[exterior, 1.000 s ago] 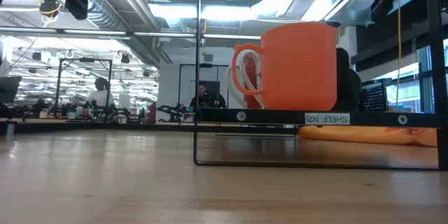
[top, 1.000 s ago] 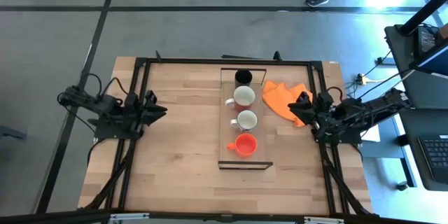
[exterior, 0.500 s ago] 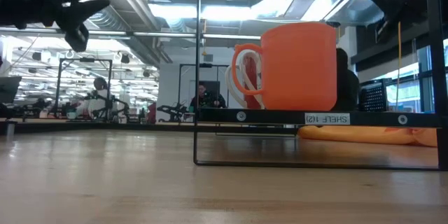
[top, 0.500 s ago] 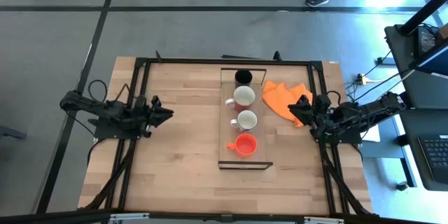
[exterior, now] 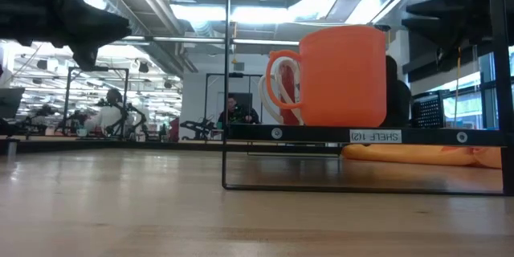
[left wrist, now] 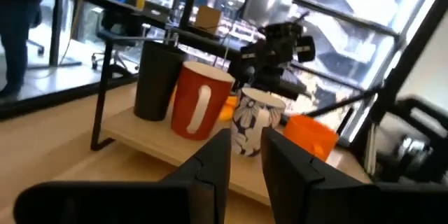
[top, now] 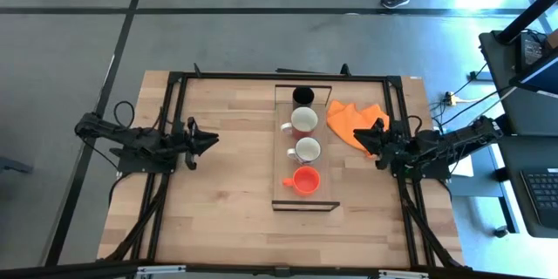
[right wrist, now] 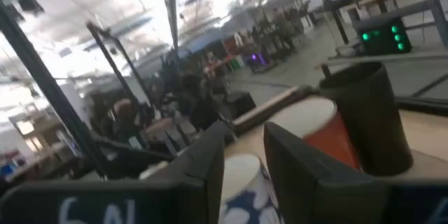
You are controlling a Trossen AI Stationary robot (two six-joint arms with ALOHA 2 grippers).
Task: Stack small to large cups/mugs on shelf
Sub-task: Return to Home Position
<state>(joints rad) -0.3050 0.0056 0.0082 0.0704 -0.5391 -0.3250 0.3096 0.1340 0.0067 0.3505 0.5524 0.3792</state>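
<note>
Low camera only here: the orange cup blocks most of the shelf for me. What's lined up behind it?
Observer: Three more cups, in one row along the shelf. Behind the orange cup stands the blue-patterned white mug, then the red-sided mug, and the black tumbler is at the far end.
Operator: I only see dark arm shapes up in my corners. Is either one holding anything?
Observer: No. The left gripper is off to the shelf's left. The right gripper is off to its right, over the edge of the orange cloth. On both, the jaws are slightly apart and empty.
</note>
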